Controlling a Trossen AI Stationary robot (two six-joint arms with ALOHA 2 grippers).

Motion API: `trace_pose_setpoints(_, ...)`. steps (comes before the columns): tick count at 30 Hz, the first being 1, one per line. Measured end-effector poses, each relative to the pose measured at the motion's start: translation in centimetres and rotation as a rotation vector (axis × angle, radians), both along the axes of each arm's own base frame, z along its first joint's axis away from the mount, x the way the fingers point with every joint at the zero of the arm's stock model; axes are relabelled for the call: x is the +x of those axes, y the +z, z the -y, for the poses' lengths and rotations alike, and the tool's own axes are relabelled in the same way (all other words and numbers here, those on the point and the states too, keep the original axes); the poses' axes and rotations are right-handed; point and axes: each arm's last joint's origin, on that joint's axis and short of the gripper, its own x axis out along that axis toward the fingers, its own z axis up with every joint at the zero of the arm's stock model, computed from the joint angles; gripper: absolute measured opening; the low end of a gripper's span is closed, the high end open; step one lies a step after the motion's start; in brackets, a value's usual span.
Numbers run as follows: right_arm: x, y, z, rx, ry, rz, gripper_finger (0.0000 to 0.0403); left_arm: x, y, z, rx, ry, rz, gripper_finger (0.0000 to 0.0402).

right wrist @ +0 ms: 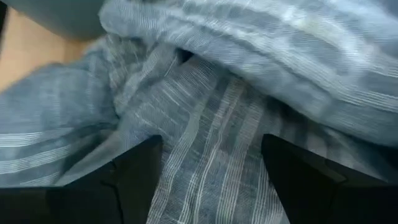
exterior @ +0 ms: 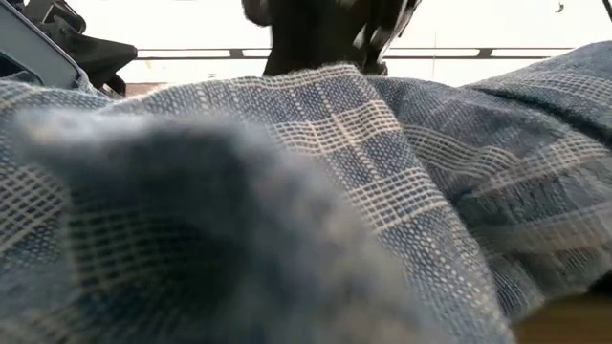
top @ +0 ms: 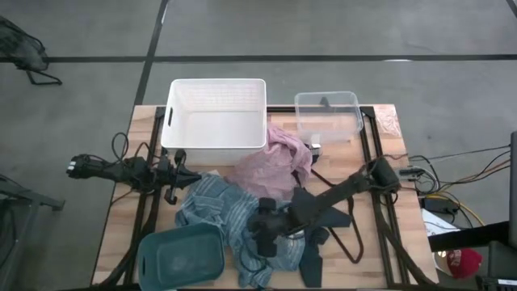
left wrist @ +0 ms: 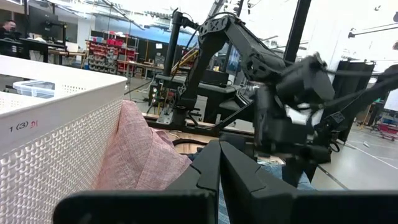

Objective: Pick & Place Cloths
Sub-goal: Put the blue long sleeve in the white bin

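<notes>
The right gripper (right wrist: 208, 180) hangs wide open just above the striped shirt (top: 222, 212), which lies crumpled at the table's front between the teal tub (top: 179, 259) and the pink garment (top: 275, 162). If it clamps a shallow fold, the shirt probably slips out or drags the dark clothes (top: 319, 210) along. The left gripper (top: 192, 179) waits clenched and empty by the white basket (top: 215, 113).

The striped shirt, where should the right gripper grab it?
Pinch a raised fold of the striped shirt, coming straight down from above. It lies crumpled in ridges, and the open right gripper already hangs over one.
</notes>
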Motion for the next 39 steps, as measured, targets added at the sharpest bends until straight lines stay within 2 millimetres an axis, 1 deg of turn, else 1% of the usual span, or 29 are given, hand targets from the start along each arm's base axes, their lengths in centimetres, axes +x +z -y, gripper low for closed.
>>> trace_pose_setpoints(4,0.8,-1.9,-0.2,-0.034,0.008,-0.063,0.0274,0.0,0.0,0.0,0.0,0.0,-0.002,0.0012)
trace_pose_setpoints(9,1.4,-4.1,0.3,-0.054,-0.007,-0.115,0.0249,0.0,0.0,0.0,0.001,0.0,-0.004,0.0012)
trace_pose_setpoints(13,1.6,-4.5,0.6,-0.059,-0.01,-0.122,0.0216,0.0,0.0,0.0,0.001,0.0,-0.005,0.0012)
trace_pose_setpoints(16,1.6,-4.5,0.7,-0.067,-0.007,-0.122,0.018,0.0,-0.1,0.0,0.001,0.0,-0.006,0.0012)
trace_pose_setpoints(18,1.6,-4.3,0.8,-0.078,0.008,-0.121,0.0146,0.0,-0.1,0.0,0.001,0.0,-0.006,0.0012)
trace_pose_setpoints(23,1.5,-4.1,0.8,-0.101,0.047,-0.117,0.0036,0.0,-0.1,0.0,0.001,0.0,-0.006,0.0012)
trace_pose_setpoints(24,1.5,-4.0,0.8,-0.106,0.055,-0.116,0.0026,0.0,-0.1,0.0,0.001,0.0,-0.006,0.0012)
trace_pose_setpoints(26,1.5,-4.0,0.9,-0.107,0.056,-0.116,0.0024,0.0,-0.1,0.0,0.001,0.0,-0.006,0.0012)
trace_pose_setpoints(29,1.4,-3.6,0.9,-0.105,0.055,-0.113,0.0022,0.0,-0.1,0.0,0.001,0.0,-0.006,0.0012)
trace_pose_setpoints(32,1.2,-2.4,1.0,-0.102,0.057,-0.095,0.002,0.0,-0.1,0.0,0.001,0.0,-0.006,0.0012)
trace_pose_setpoints(34,0.9,-0.9,1.2,-0.121,0.045,-0.07,0.002,0.0,-0.1,0.0,0.001,0.001,-0.008,0.0012)
trace_pose_setpoints(39,-0.2,3.5,2.0,-0.184,-0.004,0.009,0.0019,0.0,-0.1,0.0,0.002,0.0,-0.012,0.0012)
